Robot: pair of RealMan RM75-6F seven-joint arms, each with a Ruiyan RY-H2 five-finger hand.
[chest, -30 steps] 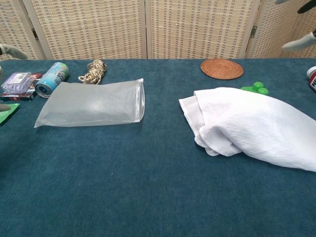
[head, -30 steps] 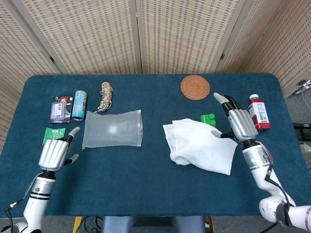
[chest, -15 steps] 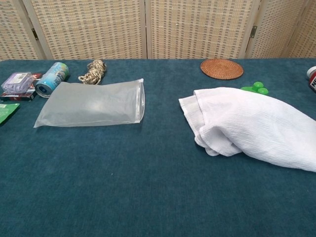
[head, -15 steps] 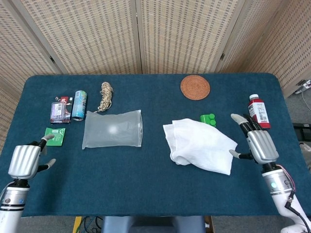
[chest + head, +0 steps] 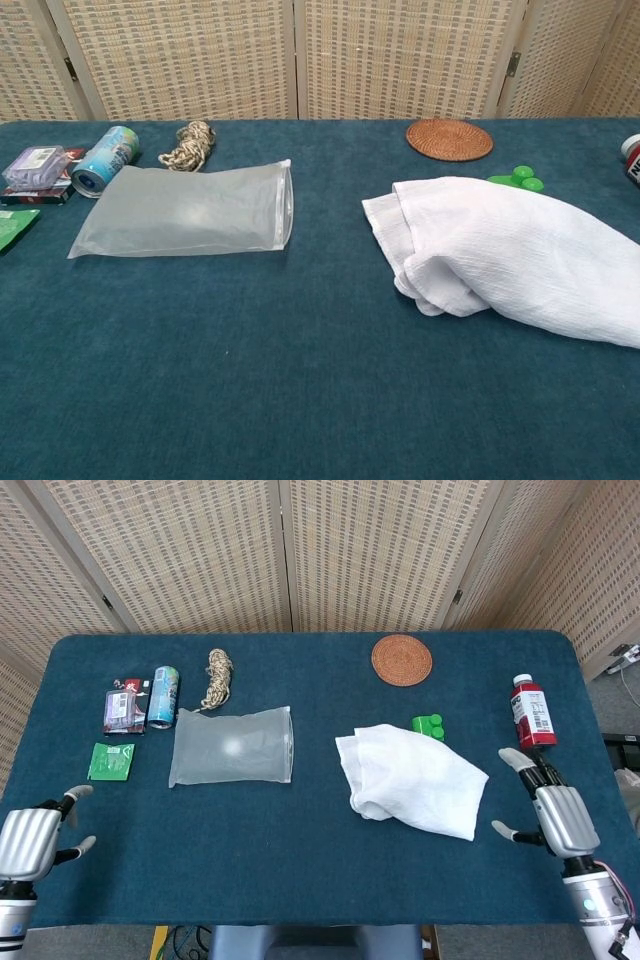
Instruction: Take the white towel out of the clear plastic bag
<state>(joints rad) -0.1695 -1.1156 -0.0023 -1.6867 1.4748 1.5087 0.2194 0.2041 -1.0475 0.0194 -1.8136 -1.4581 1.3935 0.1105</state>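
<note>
The white towel lies crumpled on the blue table, right of centre, outside the bag. The clear plastic bag lies flat and empty left of centre, its opening toward the towel. My left hand hovers at the near left corner, fingers apart, holding nothing. My right hand hangs at the near right edge, right of the towel and apart from it, also empty with fingers spread. Neither hand shows in the chest view.
A woven coaster sits at the back, green caps behind the towel, a white-capped red bottle at the right. At the left lie a rope bundle, a can, a small packet box and a green sachet.
Both hands have drawn back toward the near table edge, the left away from the green sachet, the right away from the towel. Towel and bag have not moved.
</note>
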